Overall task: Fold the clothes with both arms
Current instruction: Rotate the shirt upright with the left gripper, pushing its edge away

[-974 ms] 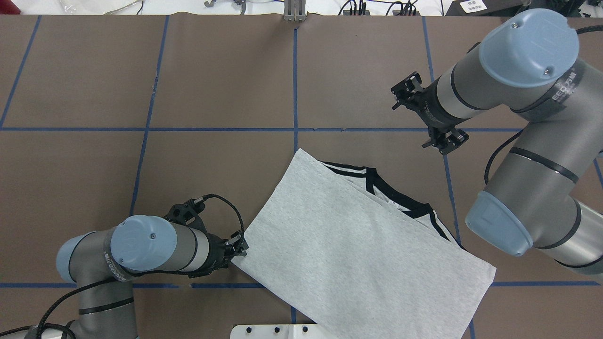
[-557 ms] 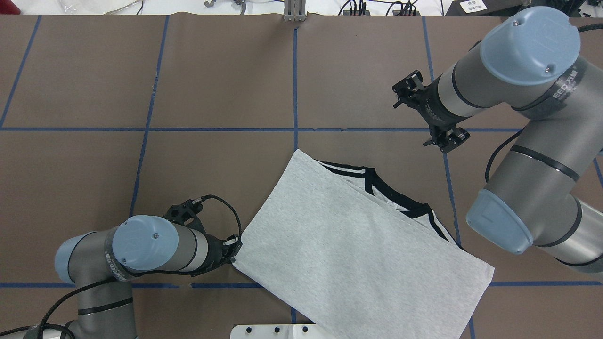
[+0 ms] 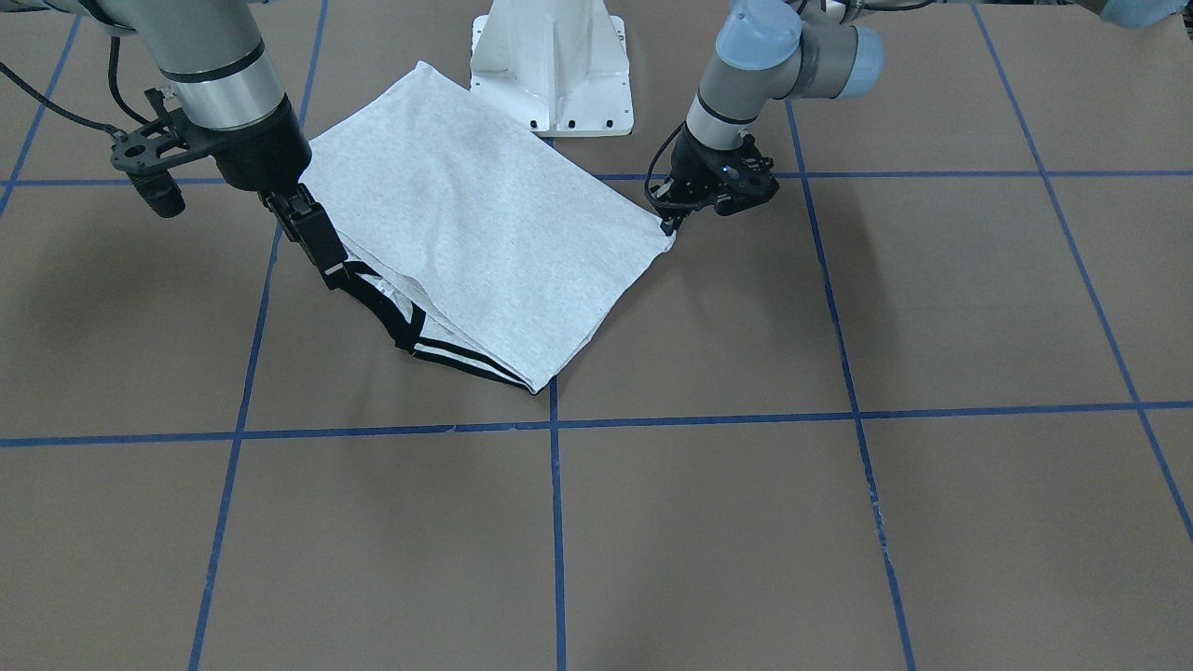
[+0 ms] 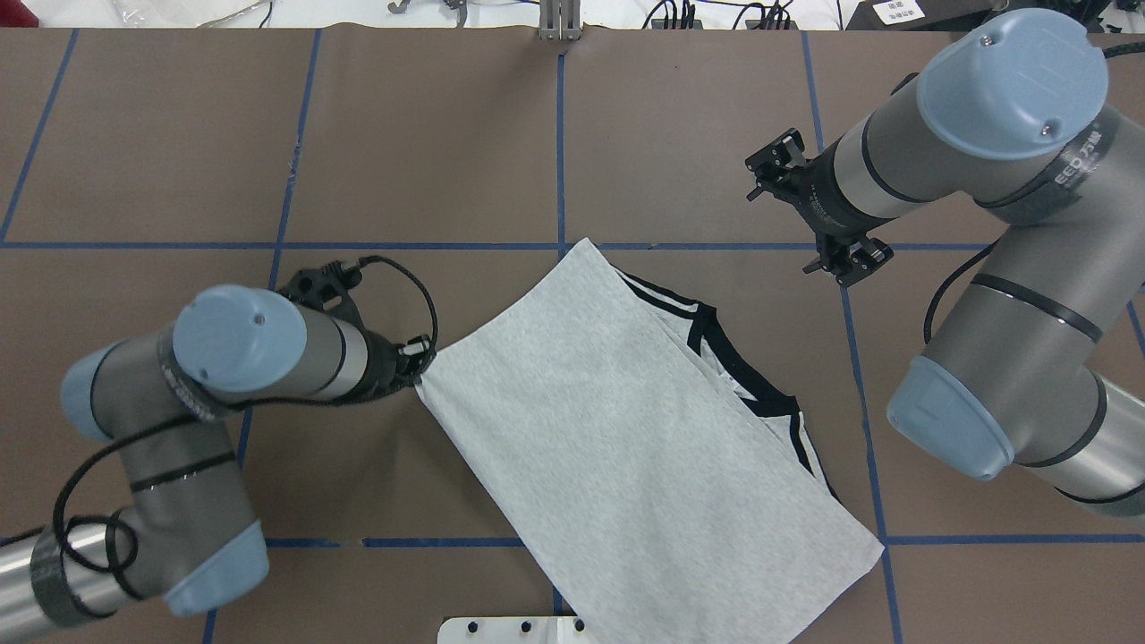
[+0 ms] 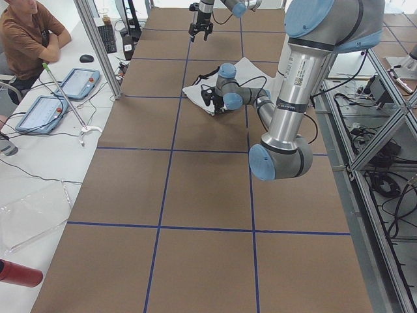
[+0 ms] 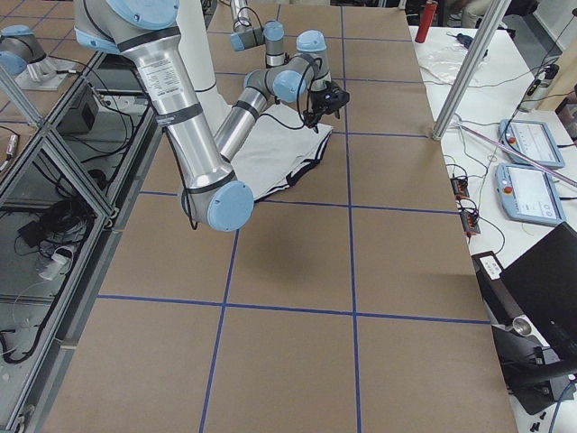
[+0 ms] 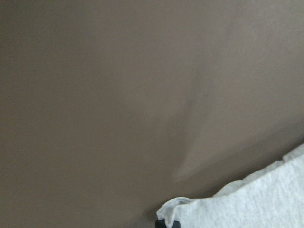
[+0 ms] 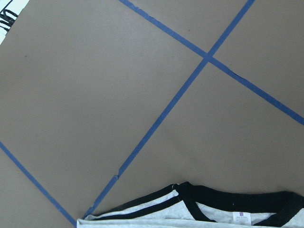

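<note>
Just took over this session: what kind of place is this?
Probably a robotics lab cell: a table taped into a blue grid, teach pendants on a side bench, a seated person beside them.

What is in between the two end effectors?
The grey shirt lies between them, as the front-facing view shows. The left end effector pinches one corner; the right end effector is by the collar side.
</note>
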Tool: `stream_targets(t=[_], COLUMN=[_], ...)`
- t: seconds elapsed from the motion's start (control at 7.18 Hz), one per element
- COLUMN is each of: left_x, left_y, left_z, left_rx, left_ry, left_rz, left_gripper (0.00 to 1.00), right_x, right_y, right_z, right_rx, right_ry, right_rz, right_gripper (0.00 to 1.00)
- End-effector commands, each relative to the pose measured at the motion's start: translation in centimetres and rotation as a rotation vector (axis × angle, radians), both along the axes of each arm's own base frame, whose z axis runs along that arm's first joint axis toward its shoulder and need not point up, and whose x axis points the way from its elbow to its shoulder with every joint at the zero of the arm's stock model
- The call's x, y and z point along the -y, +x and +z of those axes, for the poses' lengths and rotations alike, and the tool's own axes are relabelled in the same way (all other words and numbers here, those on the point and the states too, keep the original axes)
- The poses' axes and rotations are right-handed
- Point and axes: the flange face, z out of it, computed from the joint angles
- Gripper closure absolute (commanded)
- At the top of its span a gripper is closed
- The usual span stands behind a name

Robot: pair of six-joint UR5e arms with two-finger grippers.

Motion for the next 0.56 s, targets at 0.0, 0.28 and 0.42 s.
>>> stream_targets(t=[0.0,0.28,0.42], left_x=[14.7,24.3,26.6], left_y=[-1.3,0.6,1.3], left_z=[-1.2,-0.1,0.0], left_rx=[0.073,0.017,0.000], left_ry=[0.100,0.191,0.222], left_rz=[-0.101,-0.163,-0.193], left_gripper=[1.00,1.00,1.00], right_x=[-0.5,-1.1,-1.7], right_y=[-0.3,-1.1,-2.1], right_z=[0.1,-0.3,-0.3], right_rx=[0.058,0.058,0.058], right_ry=[0.052,0.065,0.069], right_rz=[-0.004,-0.016,-0.039], right_gripper=[0.00,0.00,0.00])
